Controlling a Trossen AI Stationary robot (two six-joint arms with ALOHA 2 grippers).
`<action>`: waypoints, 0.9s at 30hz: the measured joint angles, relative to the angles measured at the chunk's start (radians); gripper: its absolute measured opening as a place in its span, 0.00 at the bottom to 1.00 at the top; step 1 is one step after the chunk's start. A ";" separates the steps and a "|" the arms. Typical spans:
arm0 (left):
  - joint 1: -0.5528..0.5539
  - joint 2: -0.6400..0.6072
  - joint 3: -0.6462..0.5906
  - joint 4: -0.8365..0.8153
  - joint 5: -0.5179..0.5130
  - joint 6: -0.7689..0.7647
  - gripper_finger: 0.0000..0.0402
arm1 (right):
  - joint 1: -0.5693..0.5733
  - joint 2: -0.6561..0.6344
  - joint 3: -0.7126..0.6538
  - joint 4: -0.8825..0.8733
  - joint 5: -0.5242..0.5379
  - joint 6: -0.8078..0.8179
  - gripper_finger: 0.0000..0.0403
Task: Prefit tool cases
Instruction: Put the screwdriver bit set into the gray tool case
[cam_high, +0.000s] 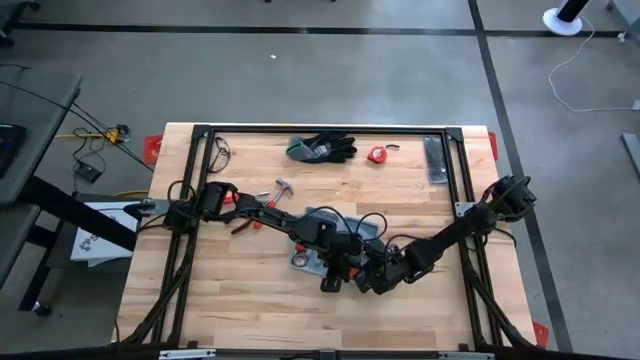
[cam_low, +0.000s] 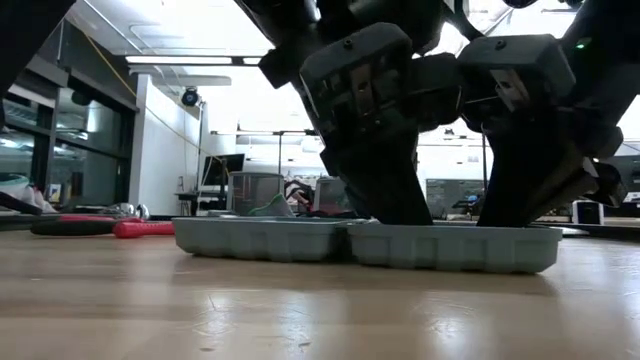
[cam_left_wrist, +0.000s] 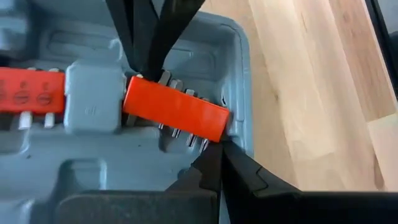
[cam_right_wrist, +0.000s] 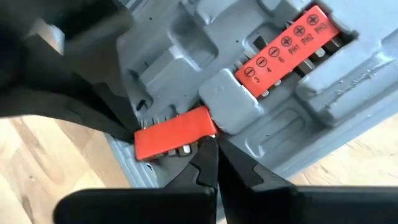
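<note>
Working both arms from my station, I have them meeting over the open tool case (cam_high: 318, 238), which lies flat near the middle of the worktop (cam_high: 240, 300), slightly toward its front edge. Seen from table height, the case (cam_low: 365, 243) sits with both halves spread side by side on the wood, and both claws reach down into it from above. My left claw (cam_left_wrist: 217, 146) has its fingers pressed together, the tips touching the end of an orange bit holder (cam_left_wrist: 176, 112) that sits tilted in a recess at the case's corner. My right claw (cam_right_wrist: 214, 142) is also pressed together, its tips against the edge of that same orange bit holder (cam_right_wrist: 171, 132) from the other side; I cannot tell whether either claw actually pinches it. A second orange bit holder (cam_right_wrist: 287, 50), marked with screwdriver symbols, lies seated in its own recess nearby. At the back of the worktop lie black-and-green gloves (cam_high: 322, 148), a small red tape measure (cam_high: 377, 155) and a dark flat bar (cam_high: 436, 160), all well apart from the case.
</note>
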 joint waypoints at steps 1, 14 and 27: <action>0.000 -0.011 0.000 -0.008 -0.005 0.006 0.00 | 0.000 0.000 0.000 0.000 0.000 0.006 0.00; 0.015 -0.052 -0.016 -0.028 0.000 0.021 0.00 | 0.000 0.000 0.000 -0.012 -0.002 0.010 0.00; 0.003 -0.014 -0.016 0.065 -0.012 0.007 0.00 | -0.002 0.001 -0.001 -0.009 0.005 0.005 0.00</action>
